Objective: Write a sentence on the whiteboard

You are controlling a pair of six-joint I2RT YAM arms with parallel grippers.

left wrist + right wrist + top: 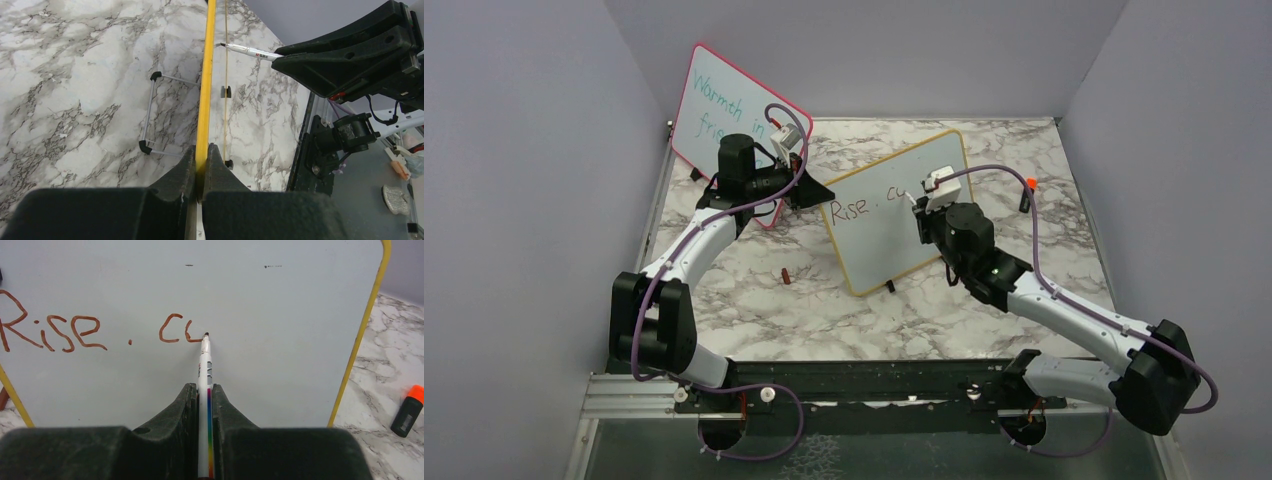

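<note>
The yellow-framed whiteboard (879, 230) stands tilted at the table's middle. Brownish-red writing on it (52, 332) reads "Rise . c" plus a partly drawn letter. My left gripper (201, 150) is shut on the board's yellow frame (205, 95) at its left edge, seen edge-on. My right gripper (204, 387) is shut on a white marker (204, 365) with a rainbow stripe. The marker's dark tip (206, 334) touches the board at the end of the last stroke. The marker also shows in the left wrist view (250, 50).
A pink-red-framed board (724, 120) with teal writing leans at the back left. A marker with an orange cap (409, 410) lies on the marble table to the board's right. A small dark red cap (785, 275) lies left of the board.
</note>
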